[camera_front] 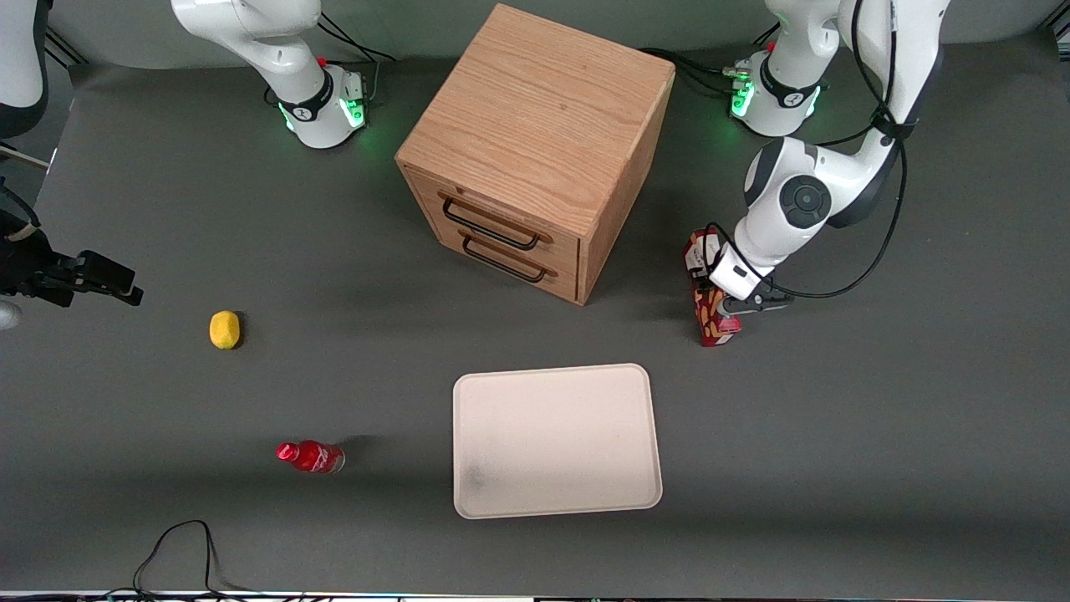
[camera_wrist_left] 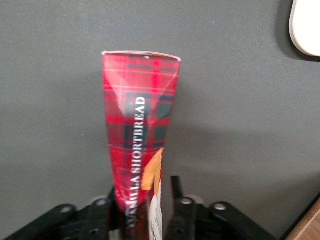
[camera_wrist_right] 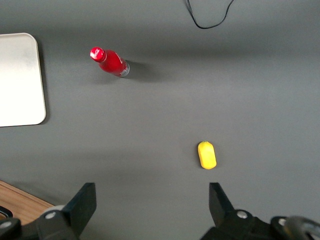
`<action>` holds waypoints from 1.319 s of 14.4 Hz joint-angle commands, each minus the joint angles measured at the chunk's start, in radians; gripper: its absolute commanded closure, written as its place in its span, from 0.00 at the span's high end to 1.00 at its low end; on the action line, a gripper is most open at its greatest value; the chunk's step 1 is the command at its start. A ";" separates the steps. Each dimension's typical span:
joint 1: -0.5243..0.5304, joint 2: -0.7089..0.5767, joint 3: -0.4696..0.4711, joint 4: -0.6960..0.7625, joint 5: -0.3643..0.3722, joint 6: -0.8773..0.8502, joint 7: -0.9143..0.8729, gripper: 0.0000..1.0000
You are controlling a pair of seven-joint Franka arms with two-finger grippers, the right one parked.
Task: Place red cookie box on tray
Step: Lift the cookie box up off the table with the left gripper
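The red cookie box [camera_front: 717, 330] lies on the grey table beside the wooden cabinet, toward the working arm's end. My left gripper [camera_front: 726, 308] is lowered over it. In the left wrist view the tartan box [camera_wrist_left: 140, 115] runs away from the gripper [camera_wrist_left: 145, 187] between its fingers. One finger [camera_wrist_left: 175, 186] stands a little apart from the box's side, so the gripper is open around it. The other finger shows on the other side of the box. The cream-white tray [camera_front: 552, 439] sits nearer the front camera than the box, and its corner [camera_wrist_left: 307, 25] shows in the wrist view.
A wooden two-drawer cabinet [camera_front: 535, 150] stands in the middle of the table. A yellow fruit [camera_front: 224, 329] and a small red bottle [camera_front: 311, 456] lie toward the parked arm's end. A black cable [camera_front: 180, 543] loops near the front edge.
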 commanded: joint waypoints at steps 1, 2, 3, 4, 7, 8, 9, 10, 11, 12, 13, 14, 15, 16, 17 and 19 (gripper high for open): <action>-0.006 -0.012 0.004 -0.004 0.010 0.001 -0.009 0.00; -0.004 -0.017 0.004 -0.004 0.010 -0.002 -0.004 0.00; -0.003 -0.028 0.004 -0.002 0.010 -0.007 -0.003 0.00; 0.000 -0.046 0.006 -0.002 0.010 -0.016 0.007 0.00; 0.007 -0.142 0.015 0.053 0.013 -0.195 0.054 0.00; 0.019 -0.182 0.015 0.096 0.014 -0.299 0.085 0.00; 0.029 -0.221 0.015 0.149 0.016 -0.414 0.102 0.00; 0.046 -0.250 0.018 0.218 0.016 -0.533 0.123 0.00; 0.065 -0.261 0.026 0.310 0.016 -0.667 0.158 0.00; 0.075 -0.261 0.046 0.413 0.016 -0.795 0.184 0.00; 0.077 -0.259 0.078 0.511 0.016 -0.899 0.191 0.00; 0.076 -0.255 0.107 0.592 0.014 -0.975 0.211 0.00; 0.077 -0.252 0.124 0.651 0.011 -1.028 0.243 0.00; 0.077 -0.250 0.144 0.686 0.005 -1.053 0.267 0.00; 0.077 -0.246 0.165 0.711 0.005 -1.061 0.283 0.00; 0.077 -0.217 0.176 0.766 0.005 -1.067 0.309 0.00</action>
